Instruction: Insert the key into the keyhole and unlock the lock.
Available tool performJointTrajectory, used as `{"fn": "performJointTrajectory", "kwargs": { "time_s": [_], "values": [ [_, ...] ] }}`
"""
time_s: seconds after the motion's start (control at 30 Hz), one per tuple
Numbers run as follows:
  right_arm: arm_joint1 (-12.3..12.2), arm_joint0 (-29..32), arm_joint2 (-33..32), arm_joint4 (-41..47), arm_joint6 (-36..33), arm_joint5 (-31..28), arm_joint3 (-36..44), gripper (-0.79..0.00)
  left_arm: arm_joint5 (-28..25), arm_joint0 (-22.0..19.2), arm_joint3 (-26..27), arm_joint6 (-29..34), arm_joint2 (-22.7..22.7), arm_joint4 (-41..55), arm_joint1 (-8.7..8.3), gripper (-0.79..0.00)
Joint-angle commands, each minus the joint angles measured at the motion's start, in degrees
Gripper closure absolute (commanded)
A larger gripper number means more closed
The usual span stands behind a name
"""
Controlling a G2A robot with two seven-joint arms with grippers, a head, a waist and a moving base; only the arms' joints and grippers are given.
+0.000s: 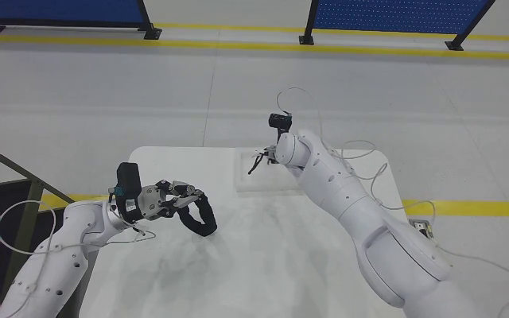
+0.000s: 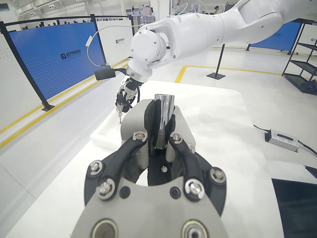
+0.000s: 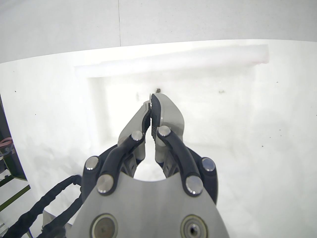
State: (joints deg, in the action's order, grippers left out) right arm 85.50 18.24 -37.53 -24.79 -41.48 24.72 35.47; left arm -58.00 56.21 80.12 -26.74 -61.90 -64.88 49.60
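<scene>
The lock is a chrome cylinder (image 2: 165, 100) on a black cable loop (image 1: 203, 221). My left gripper (image 2: 162, 107) is shut on the cylinder and holds it above the table's left part, its end pointing up; the same gripper (image 1: 184, 199) shows from above. At the back of the table my right gripper (image 1: 270, 154) is over a white foam tray (image 1: 253, 183), shut on a small key (image 2: 119, 118) that hangs point down just above the foam. In the right wrist view that gripper (image 3: 151, 101) has its pads pressed together on the key's thin edge.
The white table (image 1: 278, 262) has rounded corners. A grey power adapter (image 2: 282, 138) with its cable lies off the right edge. A dark frame (image 1: 24, 195) stands at the left. Blue fence panels (image 2: 49, 58) stand on the floor beyond.
</scene>
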Motion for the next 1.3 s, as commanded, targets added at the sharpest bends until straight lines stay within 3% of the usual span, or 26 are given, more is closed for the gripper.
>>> {"fn": "performJointTrajectory", "kwargs": {
  "time_s": [0.0, 0.63, 0.7, 0.8, 1.1, 1.27],
  "values": [
    [0.37, -0.09, 0.06, -0.04, 0.17, 0.05, -0.75, 0.000, 0.00, 0.00, 0.00, 0.00, 0.00, 0.00, 0.00, 0.000],
    [4.38, -1.60, 0.00, 0.85, 2.76, -1.77, -9.52, 0.000, 0.00, 0.00, 0.00, 0.00, 0.00, 0.00, 0.00, 0.000],
    [4.66, -1.75, -0.32, 1.17, 3.51, -1.94, -10.34, -0.188, 0.00, 0.00, 0.00, 0.00, 0.00, 0.00, 0.00, 0.000],
    [4.93, -2.12, -1.18, 2.05, 4.69, -2.27, -11.06, -0.332, 0.00, 0.00, 0.00, 0.00, 0.00, 0.00, 0.00, 0.000],
    [5.44, -1.66, -2.78, 3.09, 5.89, -2.07, -11.29, -0.360, 0.00, 0.00, 0.00, 0.00, 0.00, 0.00, 0.00, 0.000],
    [5.96, -1.07, -4.02, 4.94, 7.21, -0.90, -11.57, -0.320, 0.00, 0.00, 0.00, 0.00, 0.00, 0.00, 0.00, 0.000]
  ]
}}
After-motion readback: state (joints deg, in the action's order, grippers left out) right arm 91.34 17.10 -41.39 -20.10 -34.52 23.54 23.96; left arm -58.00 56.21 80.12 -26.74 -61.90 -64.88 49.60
